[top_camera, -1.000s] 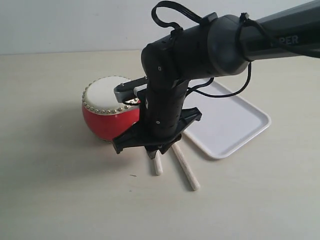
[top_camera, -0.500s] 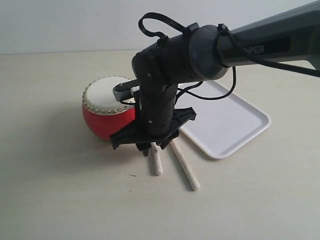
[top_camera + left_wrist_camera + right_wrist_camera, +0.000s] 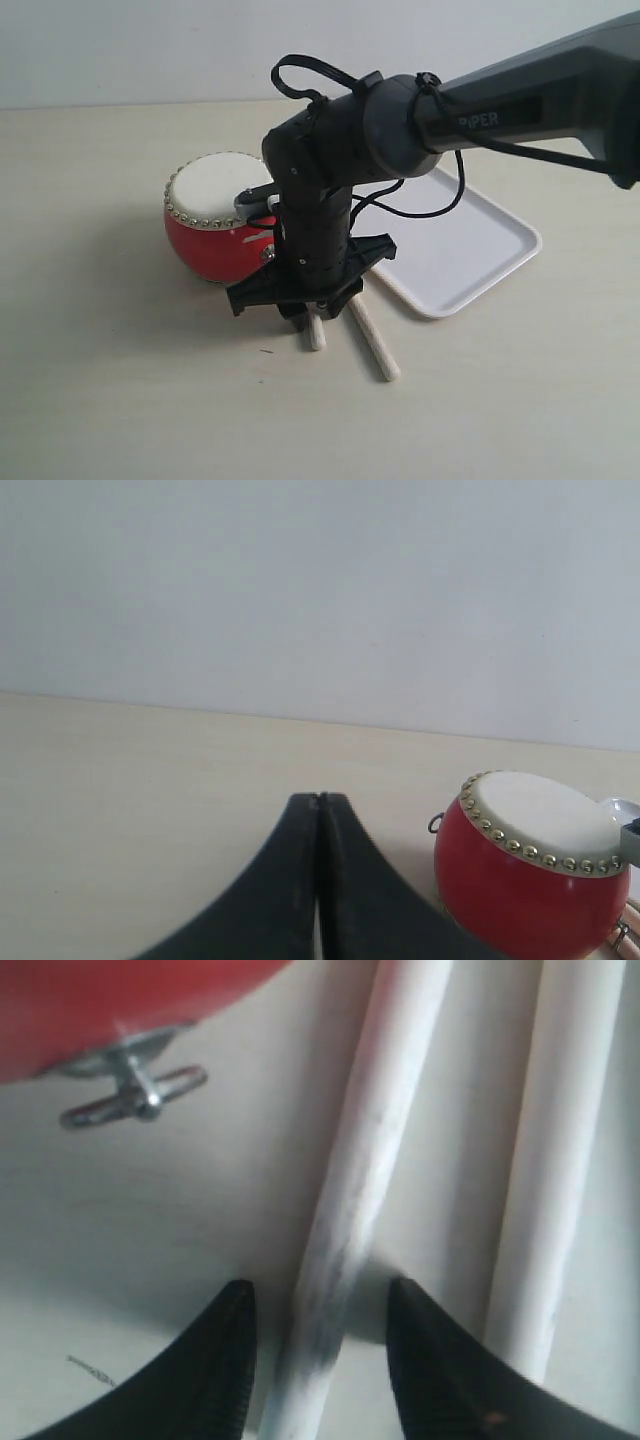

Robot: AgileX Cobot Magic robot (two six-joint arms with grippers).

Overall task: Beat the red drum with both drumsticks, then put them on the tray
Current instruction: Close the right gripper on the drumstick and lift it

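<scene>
At the drum's (image 3: 215, 240) five o'clock, two sticks (image 3: 378, 348) lie side by side on the table (image 3: 120, 400). Right fingers (image 3: 225, 1360) stand partly open, one on each side of a stick (image 3: 350, 1190). Left fingers (image 3: 295, 880) are pressed together, empty. At the drum's three o'clock sits the white tray (image 3: 470, 250).

The right hand (image 3: 308, 318) stands over two drumsticks (image 3: 376, 342) beside the red drum (image 3: 210, 245).
</scene>
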